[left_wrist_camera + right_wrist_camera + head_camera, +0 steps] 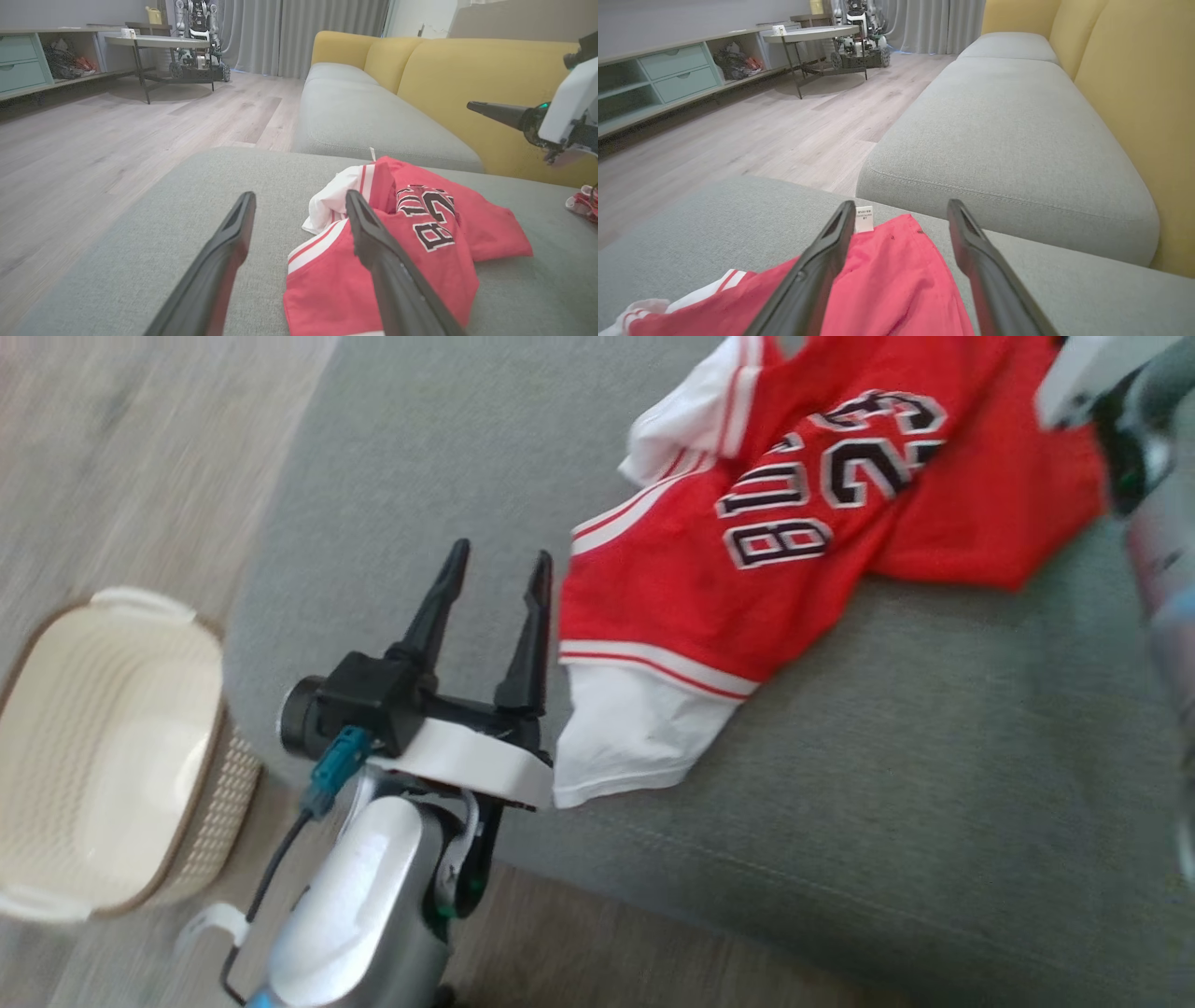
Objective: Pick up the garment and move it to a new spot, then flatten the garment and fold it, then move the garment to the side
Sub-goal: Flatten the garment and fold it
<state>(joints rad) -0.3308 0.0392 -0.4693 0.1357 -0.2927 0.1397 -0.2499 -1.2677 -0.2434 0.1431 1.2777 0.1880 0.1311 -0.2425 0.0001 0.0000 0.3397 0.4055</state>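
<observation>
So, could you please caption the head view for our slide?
Open left gripper beside a crumpled red jersey on the grey sofa cushion.

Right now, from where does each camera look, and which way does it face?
Head: high, facing down at the shirt on the sofa; left tool shows, open.
Left wrist: low, facing along the sofa over the shirt; own two fingers show.
Right wrist: above the shirt's edge, facing along the sofa; right tool shows, open.
Shared: all see the shirt.
</observation>
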